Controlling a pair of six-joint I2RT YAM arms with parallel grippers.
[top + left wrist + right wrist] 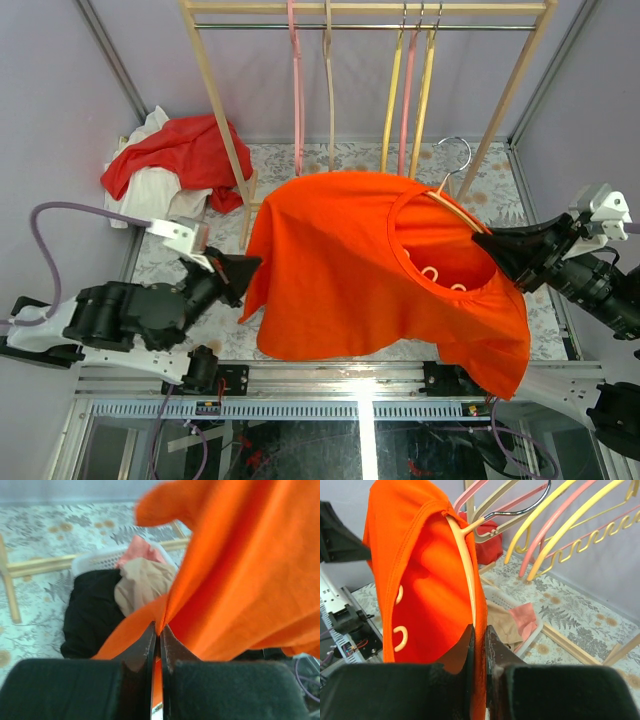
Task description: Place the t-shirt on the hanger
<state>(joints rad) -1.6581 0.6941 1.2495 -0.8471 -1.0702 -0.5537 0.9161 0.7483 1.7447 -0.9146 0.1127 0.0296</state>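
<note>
- The left arm is held well above the near left of the tabletop (520, 200) and reaches right, toward the left edge of the t-shirt (370, 270).
- The left gripper (245, 270) is clenched. Its two black fingers (145, 647) pinch a fold of the orange cloth at that edge.
- The right arm comes in from the right side and points left, with its wrist raised off the tabletop.
- The right gripper (500, 245) is squeezed tight at the right side of the neck hole. In the right wrist view it pinches the thin peach arm of the hanger (465, 565) along with the cloth around it.
- The t-shirt hangs in the air between the two grippers, spread wide above the middle of the tabletop. Its near right corner droops down over the near edge.
- The hanger sits partly inside the neck hole. Its silver hook (455, 150) sticks out on the far side, and its small loops show through the hole.
- Behind, a wooden rack (225, 120) holds pink and yellow hangers.
- A red cloth (190, 150) lies at the far left.
- A white basket (97, 560) with clothes in it sits under the t-shirt.
</note>
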